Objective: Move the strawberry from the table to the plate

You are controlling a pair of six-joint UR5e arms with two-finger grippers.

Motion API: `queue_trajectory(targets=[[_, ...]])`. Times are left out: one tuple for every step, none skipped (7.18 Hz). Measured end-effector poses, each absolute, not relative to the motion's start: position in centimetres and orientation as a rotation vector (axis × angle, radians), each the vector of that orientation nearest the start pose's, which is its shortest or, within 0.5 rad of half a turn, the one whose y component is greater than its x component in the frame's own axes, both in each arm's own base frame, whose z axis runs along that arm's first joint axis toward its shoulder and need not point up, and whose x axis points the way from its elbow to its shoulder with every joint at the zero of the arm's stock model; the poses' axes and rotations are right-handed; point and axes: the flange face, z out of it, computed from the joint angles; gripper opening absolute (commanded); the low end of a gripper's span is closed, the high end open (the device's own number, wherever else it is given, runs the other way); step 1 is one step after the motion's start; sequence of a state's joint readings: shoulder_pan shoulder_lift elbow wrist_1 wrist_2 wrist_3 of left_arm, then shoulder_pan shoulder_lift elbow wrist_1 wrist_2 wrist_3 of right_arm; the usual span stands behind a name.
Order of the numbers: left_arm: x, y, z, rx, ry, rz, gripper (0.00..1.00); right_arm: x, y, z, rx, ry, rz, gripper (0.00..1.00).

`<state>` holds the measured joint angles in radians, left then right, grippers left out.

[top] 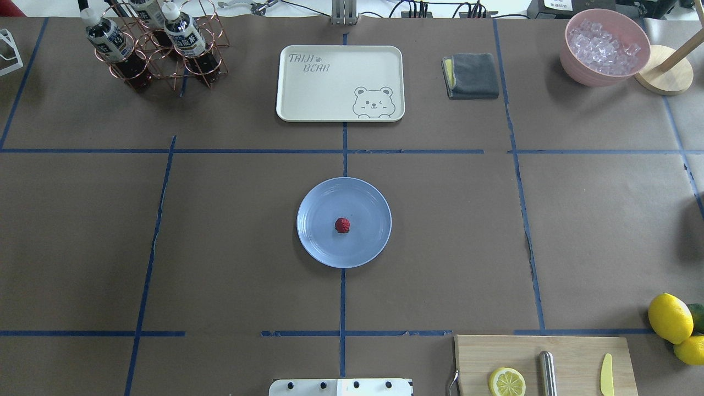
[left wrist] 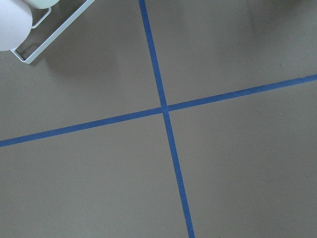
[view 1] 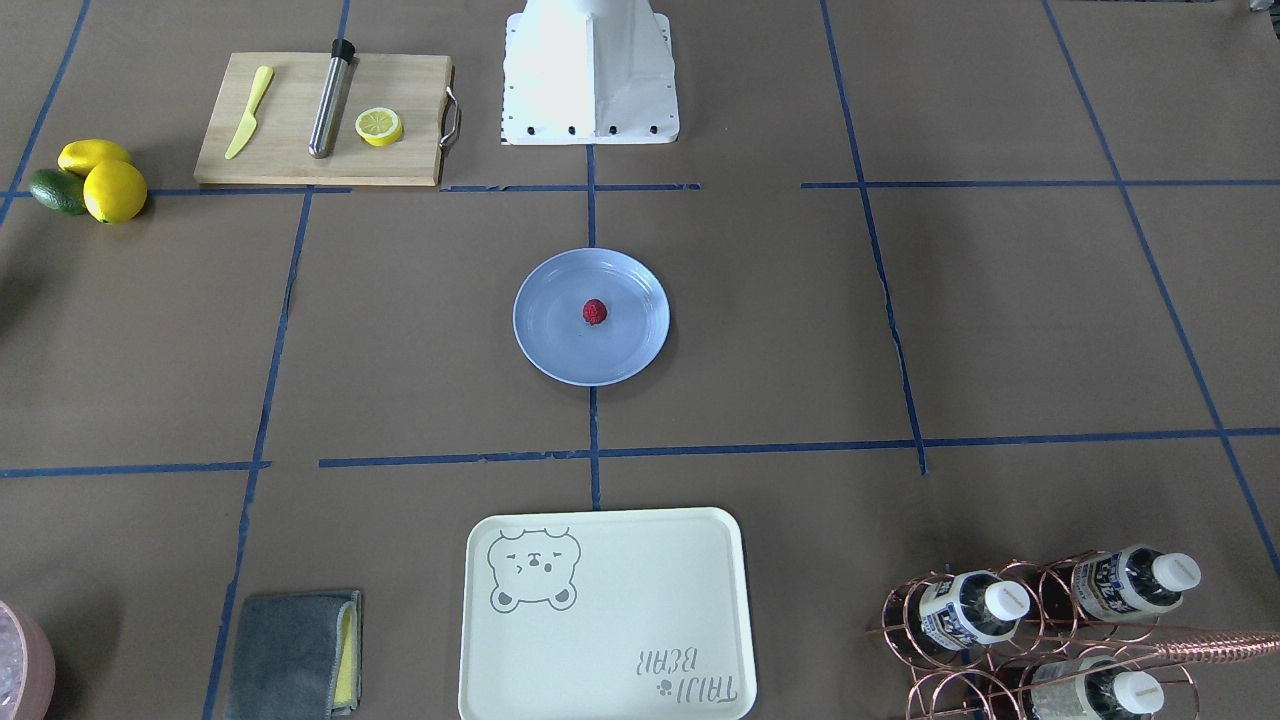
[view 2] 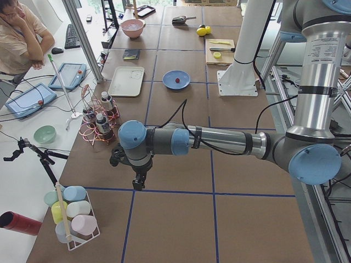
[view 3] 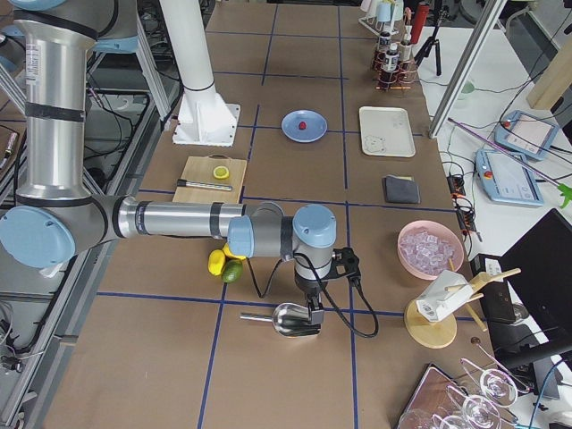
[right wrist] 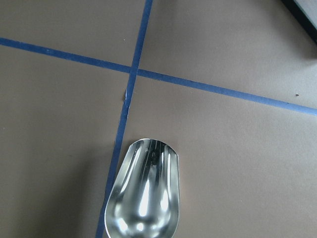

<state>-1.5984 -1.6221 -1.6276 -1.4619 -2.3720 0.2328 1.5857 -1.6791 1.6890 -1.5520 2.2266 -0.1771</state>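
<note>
Both arms: stretched level, wrists down
Left hand [view 2: 139, 182]: above worktop [view 2: 181, 213], open/closed can't tell
Right hand [view 3: 314, 319]: beside scoop [view 3: 288, 319], state can't tell
Strawberry [top: 342, 225]: mid plate [top: 319, 247]

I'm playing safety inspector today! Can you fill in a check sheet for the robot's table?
Surface: brown table with blue tape grid; no spills seen.
Job's things: strawberry sits in the middle of the plate.
Clutter: bear tray, grey cloth, ice bowl, bottles, cutting board with lemon half, metal scoop.
Grippers: left gripper over tape lines, right gripper by the scoop; open or shut, cannot tell.
Cables: black cable loops near right wrist.
Surroundings: a person sits at a side desk.
</note>
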Motion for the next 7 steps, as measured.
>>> queue_trajectory(targets=[[-7.59, -50.93, 61.34, 0.104, 0.796, 0.194, 1.0, 7.92, -44.42, 66.27, 0.079, -0.658, -0.159, 1.0], [-7.58, -50.93, 61.26, 0.106, 0.796, 0.194, 1.0, 7.82, -44.29, 66.53, 0.073, -0.674, -0.154, 1.0], [-7.58, -50.93, 61.23, 0.106, 0.796, 0.194, 1.0, 7.67, -44.25, 66.55, 0.072, -0.696, -0.151, 1.0], [-7.56, -50.94, 61.19, 0.107, 0.797, 0.194, 1.0, 7.56, -44.21, 66.5, 0.072, -0.709, -0.15, 1.0], [-7.55, -50.98, 61.12, 0.109, 0.797, 0.195, 1.0, 7.53, -44.15, 66.54, 0.071, -0.714, -0.15, 1.0], [-7.54, -51.01, 61.05, 0.111, 0.797, 0.195, 1.0, 7.52, -44.11, 66.57, 0.07, -0.716, -0.149, 1.0], [-7.53, -51.04, 61.01, 0.112, 0.797, 0.196, 1.0, 7.52, -44.09, 66.58, 0.07, -0.716, -0.149, 1.0]])
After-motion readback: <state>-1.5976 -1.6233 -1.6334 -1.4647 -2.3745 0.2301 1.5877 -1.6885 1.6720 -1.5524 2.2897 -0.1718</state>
